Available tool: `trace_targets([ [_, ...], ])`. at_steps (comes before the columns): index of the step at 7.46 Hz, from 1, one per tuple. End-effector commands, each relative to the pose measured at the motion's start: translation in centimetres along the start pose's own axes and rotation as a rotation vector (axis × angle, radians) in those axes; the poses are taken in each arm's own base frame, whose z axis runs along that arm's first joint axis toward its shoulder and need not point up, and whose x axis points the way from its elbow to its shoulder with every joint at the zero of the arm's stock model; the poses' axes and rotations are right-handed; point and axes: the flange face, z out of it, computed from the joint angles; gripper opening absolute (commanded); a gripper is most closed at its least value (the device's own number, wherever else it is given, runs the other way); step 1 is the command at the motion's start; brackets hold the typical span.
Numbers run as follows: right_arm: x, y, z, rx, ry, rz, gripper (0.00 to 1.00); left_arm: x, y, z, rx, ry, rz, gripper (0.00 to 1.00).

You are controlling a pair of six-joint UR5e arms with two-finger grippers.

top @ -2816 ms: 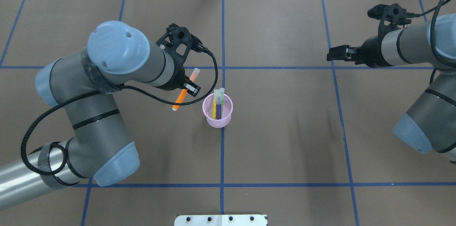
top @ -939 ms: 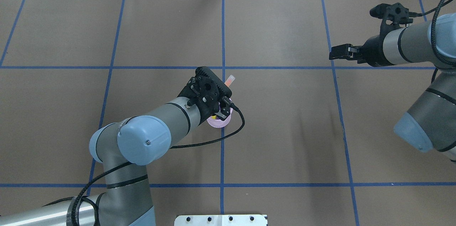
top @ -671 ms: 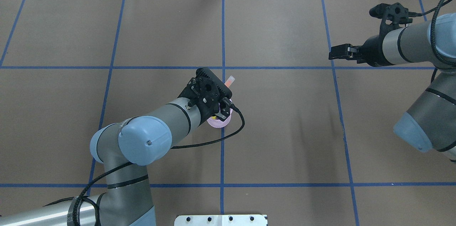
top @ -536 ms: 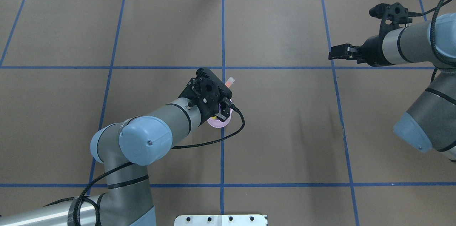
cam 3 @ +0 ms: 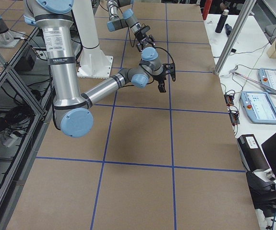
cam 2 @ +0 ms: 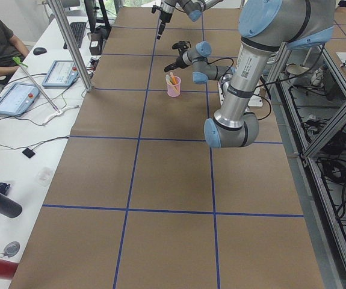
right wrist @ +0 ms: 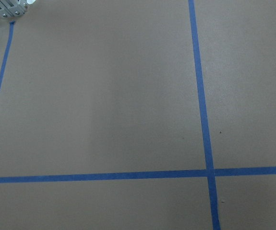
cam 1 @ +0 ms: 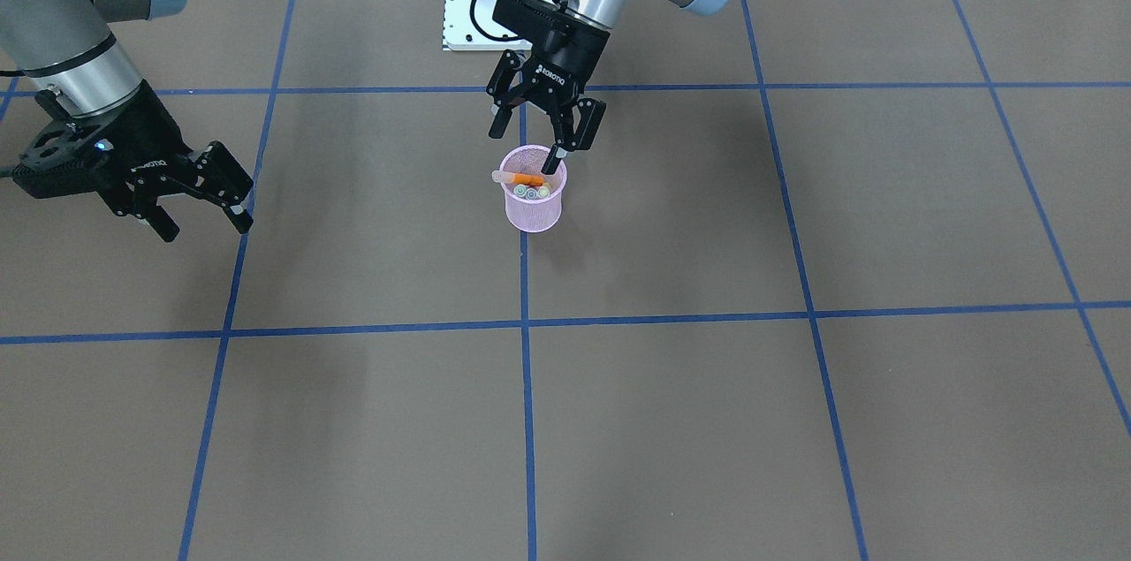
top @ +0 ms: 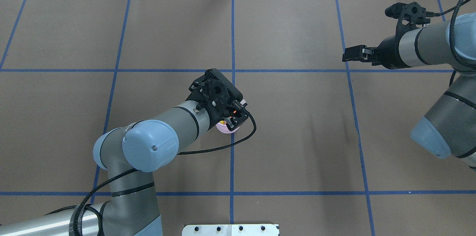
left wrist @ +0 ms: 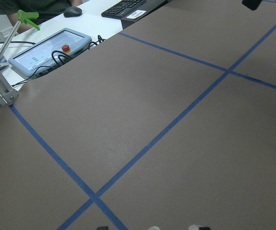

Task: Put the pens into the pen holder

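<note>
A moment ago your left tool (cam 1: 527, 146) held the orange pen (cam 1: 527, 180) over the pen holder (cam 1: 534, 212). Now its jaws stand wide apart just above the pen holder, and the pen lies slanted inside it, with the cap end leaning over the rim beside the other pens (cam 1: 532, 191), so I judge the collecting is done. Only the front-facing and left views show you this, because in the overhead view the wrist covers nearly all of the pen holder; the right tool (cam 1: 205, 225), also wide and empty, hangs well apart from the pen holder.
</note>
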Motion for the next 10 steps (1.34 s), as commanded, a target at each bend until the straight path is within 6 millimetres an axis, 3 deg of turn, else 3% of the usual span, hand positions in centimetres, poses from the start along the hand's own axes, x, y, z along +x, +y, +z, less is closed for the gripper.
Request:
trace_targets([
  [1, 1.8, -0.3, -0.1, 0.041, 0.047, 0.017, 1.00, -2.3, 1.1, -2.4, 0.003, -0.017, -0.005, 0.98],
  [4, 7.4, -1.9, -0.8, 0.103, 0.152, 0.049, 1.00, -15.2, 9.3, -5.1, -0.133, -0.181, 0.017, 0.98],
  [5, 10.6, -3.6, -1.2, 0.059, 0.163, 0.023, 1.00, -21.1, 12.1, -5.5, -0.241, -0.212, -0.010, 0.98],
  [7, 19.4, -6.7, -3.5, -0.055, 0.169, -0.019, 1.00, -31.8, 14.5, -7.0, -0.495, -0.223, -0.156, 0.99],
  [10, 31.2, -8.5, -5.4, -0.207, 0.181, -0.112, 1.00, -43.3, 17.8, -9.1, -0.688, -0.265, -0.404, 0.99],
])
